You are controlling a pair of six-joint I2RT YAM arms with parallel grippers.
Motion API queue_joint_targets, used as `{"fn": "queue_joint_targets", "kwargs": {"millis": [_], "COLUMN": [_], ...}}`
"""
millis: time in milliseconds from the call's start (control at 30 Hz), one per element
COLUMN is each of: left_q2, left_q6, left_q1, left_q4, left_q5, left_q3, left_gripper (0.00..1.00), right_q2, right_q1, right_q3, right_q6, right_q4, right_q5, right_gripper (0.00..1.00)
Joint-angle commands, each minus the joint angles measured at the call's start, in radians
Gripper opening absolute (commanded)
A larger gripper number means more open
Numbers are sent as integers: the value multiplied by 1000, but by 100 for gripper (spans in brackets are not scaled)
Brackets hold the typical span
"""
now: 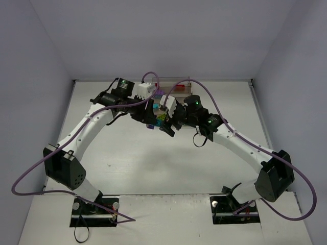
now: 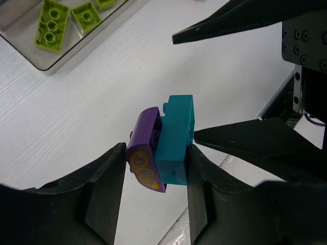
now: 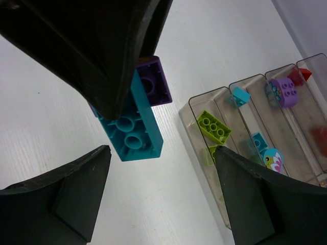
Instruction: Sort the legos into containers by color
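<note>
My left gripper (image 2: 156,166) is shut on a stack of two bricks: a teal brick (image 2: 176,138) joined to a purple brick (image 2: 145,153) with yellow rings on its end. It holds them above the table. In the right wrist view the same teal brick (image 3: 134,133) and purple brick (image 3: 155,81) hang from the left fingers (image 3: 102,56). My right gripper (image 3: 162,176) is open and empty, just at the stack. In the top view both grippers meet mid-table (image 1: 162,118). The clear trays (image 3: 296,153) hold lime, teal, purple and red bricks.
A lime brick (image 3: 214,126) lies in the nearest tray; a purple brick (image 3: 282,92) and red bricks (image 3: 299,76) lie in farther trays. Lime bricks (image 2: 51,25) show in a tray in the left wrist view. The rack (image 1: 176,88) stands at the table's back.
</note>
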Motion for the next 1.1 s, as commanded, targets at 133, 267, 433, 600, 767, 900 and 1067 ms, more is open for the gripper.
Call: {"fn": "queue_joint_targets", "kwargs": {"millis": [133, 267, 433, 600, 767, 900, 1067], "left_q2": [-39, -41, -37, -44, -77, -131, -218], "left_q6": [37, 28, 21, 23, 3, -26, -34], "left_q1": [-7, -9, -10, -10, -7, 1, 8], "left_q4": [-32, -23, -16, -19, 55, 143, 336], "left_q5": [56, 67, 98, 101, 49, -28, -170], "left_q3": [36, 37, 33, 25, -18, -70, -162], "left_gripper": [0, 0, 0, 0, 61, 70, 73], "right_q2": [31, 41, 48, 48, 47, 42, 44], "right_q1": [32, 48, 66, 68, 65, 54, 20], "right_q3": [58, 63, 64, 66, 60, 52, 57], "right_q6": [-32, -30, -30, -32, -35, -13, 59], "right_q4": [43, 42, 46, 56, 57, 57, 59], "right_q5": [40, 33, 45, 51, 60, 51, -3], "right_gripper": [76, 74, 69, 43, 5, 0, 0]}}
